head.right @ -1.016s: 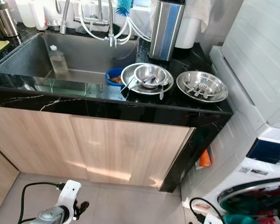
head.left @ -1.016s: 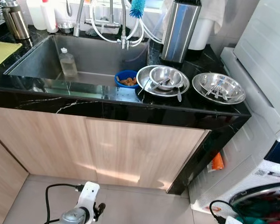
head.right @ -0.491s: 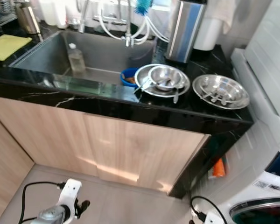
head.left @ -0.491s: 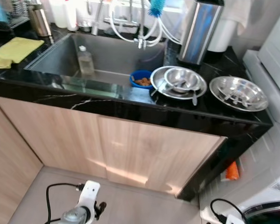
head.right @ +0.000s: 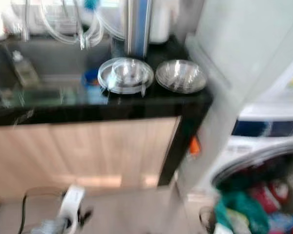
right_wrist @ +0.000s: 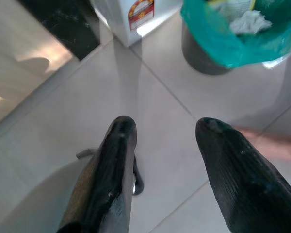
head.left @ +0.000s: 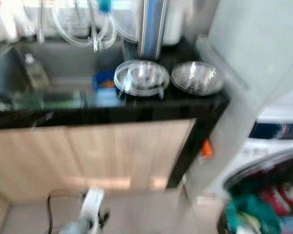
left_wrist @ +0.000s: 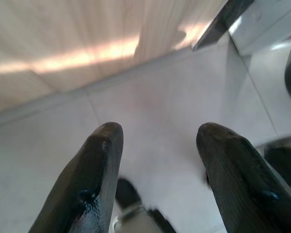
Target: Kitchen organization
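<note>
The head views are blurred. On the black counter [head.left: 136, 105] stands a steel plate holding a steel bowl [head.left: 141, 77], with a second steel dish [head.left: 197, 78] to its right. A small blue bowl [head.left: 105, 80] sits at the sink's edge, and a clear bottle [head.left: 35, 73] stands in the sink [head.left: 53, 63]. My left arm [head.left: 90, 214] hangs low in front of the wooden cabinet. The left gripper [left_wrist: 160, 133] is open above pale floor tiles. The right gripper [right_wrist: 167, 126] is open too, over the floor, holding nothing.
A tall steel canister [head.left: 151, 27] stands behind the dishes. A washing machine [head.left: 268, 156] fills the right side, with a bin lined in green plastic [right_wrist: 233, 34] beside it. A cable [head.left: 51, 209] loops by my left arm. Something skin-coloured [right_wrist: 269, 144] lies on the tiles.
The whole picture has swung to the right and blurred, so the camera is turning. The washing machine and the bin now fill more of the view. The dishes stay put.
</note>
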`<state>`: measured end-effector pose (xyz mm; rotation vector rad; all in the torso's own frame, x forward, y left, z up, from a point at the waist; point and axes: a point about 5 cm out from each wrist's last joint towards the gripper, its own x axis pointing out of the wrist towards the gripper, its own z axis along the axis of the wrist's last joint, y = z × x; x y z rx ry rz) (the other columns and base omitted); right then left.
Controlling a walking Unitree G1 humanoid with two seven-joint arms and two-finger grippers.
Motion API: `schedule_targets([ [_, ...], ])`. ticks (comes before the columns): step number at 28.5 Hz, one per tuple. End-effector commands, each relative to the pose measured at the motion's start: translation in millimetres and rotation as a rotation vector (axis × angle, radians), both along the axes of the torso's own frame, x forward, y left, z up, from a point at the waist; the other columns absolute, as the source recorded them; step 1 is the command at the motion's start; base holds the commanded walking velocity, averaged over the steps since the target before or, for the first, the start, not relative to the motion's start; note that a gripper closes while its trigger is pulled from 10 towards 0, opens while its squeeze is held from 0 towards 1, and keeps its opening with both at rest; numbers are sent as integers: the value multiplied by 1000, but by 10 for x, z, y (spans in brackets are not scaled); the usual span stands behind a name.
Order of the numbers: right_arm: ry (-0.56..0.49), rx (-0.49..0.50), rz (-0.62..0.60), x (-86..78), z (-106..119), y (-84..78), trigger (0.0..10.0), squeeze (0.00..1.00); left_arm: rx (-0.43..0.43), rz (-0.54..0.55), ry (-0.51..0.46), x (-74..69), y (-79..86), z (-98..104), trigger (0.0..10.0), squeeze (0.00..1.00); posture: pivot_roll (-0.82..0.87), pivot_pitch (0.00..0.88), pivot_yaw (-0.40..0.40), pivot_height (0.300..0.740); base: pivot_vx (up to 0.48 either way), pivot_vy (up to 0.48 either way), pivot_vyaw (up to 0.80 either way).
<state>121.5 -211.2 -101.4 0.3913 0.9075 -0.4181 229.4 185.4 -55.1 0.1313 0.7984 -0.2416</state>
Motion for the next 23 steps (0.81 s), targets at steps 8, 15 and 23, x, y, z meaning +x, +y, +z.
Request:
schedule_targets([
  [8, -37, -22, -11, 91, 45, -57, 10000, 0, 2, 1, 50, -114, 8, -76, 10000, 0, 91, 94, -102, 740, 0, 0, 0],
  [15, -38, -23, -10, 90, 46, -57, 10000, 0, 1, 3, 54, -119, 7, -80, 10000, 0, 93, 87, -101, 740, 0, 177, 0],
  [23, -40, -23, -2, 86, 45, -52, 10000, 0, 2, -2, 55, -126, 10, -83, 10000, 0, 96, 70, -98, 740, 0, 402, 0],
])
